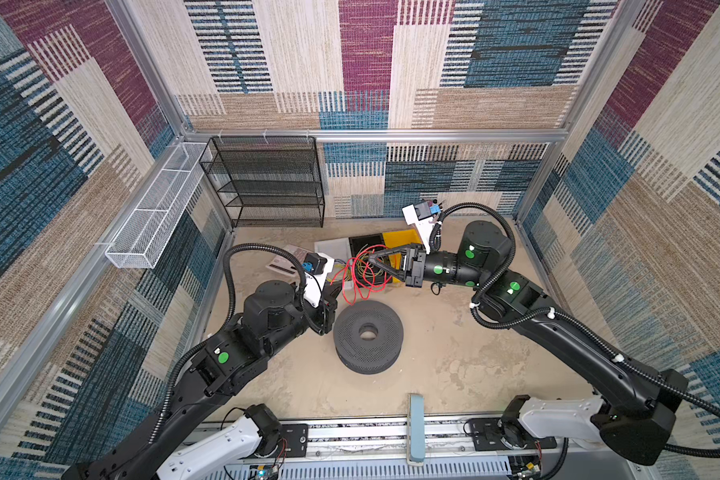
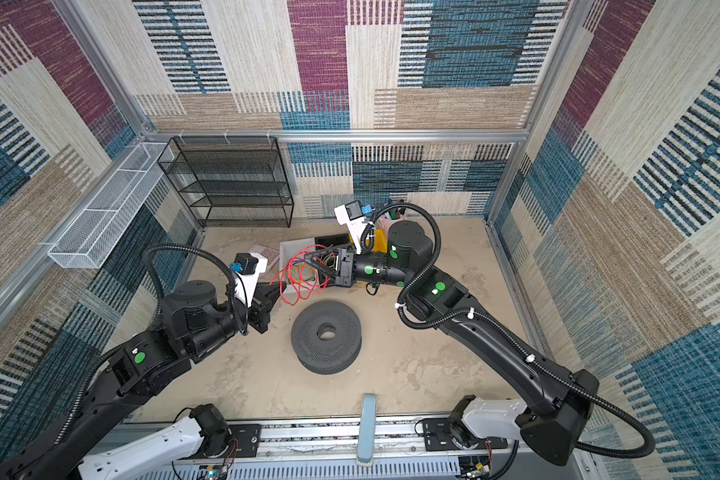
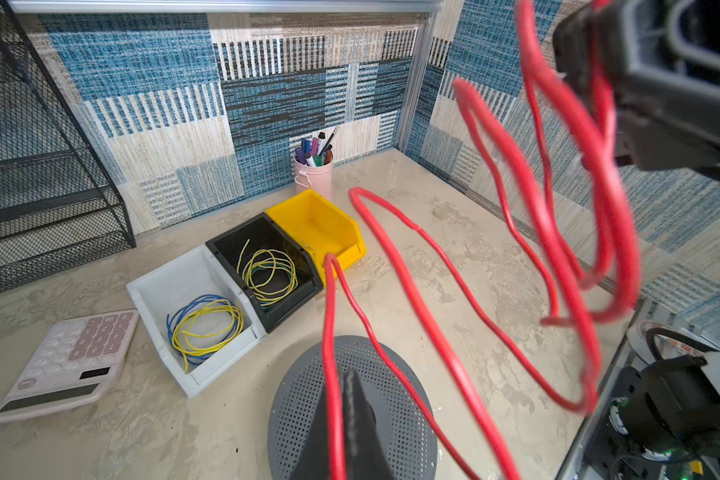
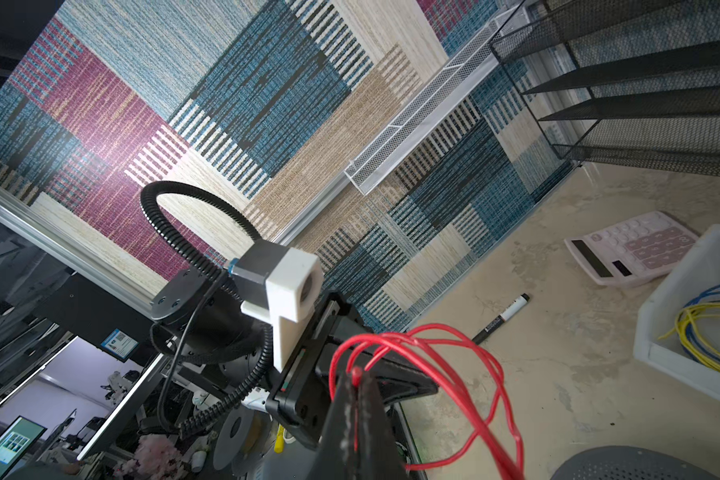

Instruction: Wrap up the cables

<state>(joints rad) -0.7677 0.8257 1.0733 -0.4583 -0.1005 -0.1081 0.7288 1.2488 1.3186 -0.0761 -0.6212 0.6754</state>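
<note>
Left wrist view: red wire (image 3: pixel 330 332) is up in the air, several loose uneven loops strung between both claws above the table (image 3: pixel 495 257). One strand drops past the grey perforated spool (image 3: pixel 400 415).

Left gripper (image 3: pixel 350 374): fingers together, wire runs along them and looks pinched, though I can't see the contact cleanly. Right gripper (image 4: pixel 356 374): clamped on a wire end, red tip poking out between the closed fingers.

Progress, my call: loops are formed, so past halfway. They are not gathered tight, nothing is wound round to hold them, and the coil is not set down. Left to do: even the loops, secure them, drop the coil off. Yellow bin (image 3: pixel 308 224) is empty, so likely the destination, but that's a guess.

Around:
- Black bin (image 3: pixel 225 245) holds a yellow-green coil (image 3: pixel 267 274).
- White bin (image 3: pixel 159 299) holds a blue-and-yellow coil (image 3: pixel 204 328); all three bins stand in one row.
- Calculator (image 3: pixel 59 365) is beside the white bin.
- Pen cup (image 3: pixel 313 174) is behind the yellow bin.
- Marker (image 4: pixel 501 318) lies loose on the table.

In the way: the spool sits right under the loops, so there's a snag risk.
</note>
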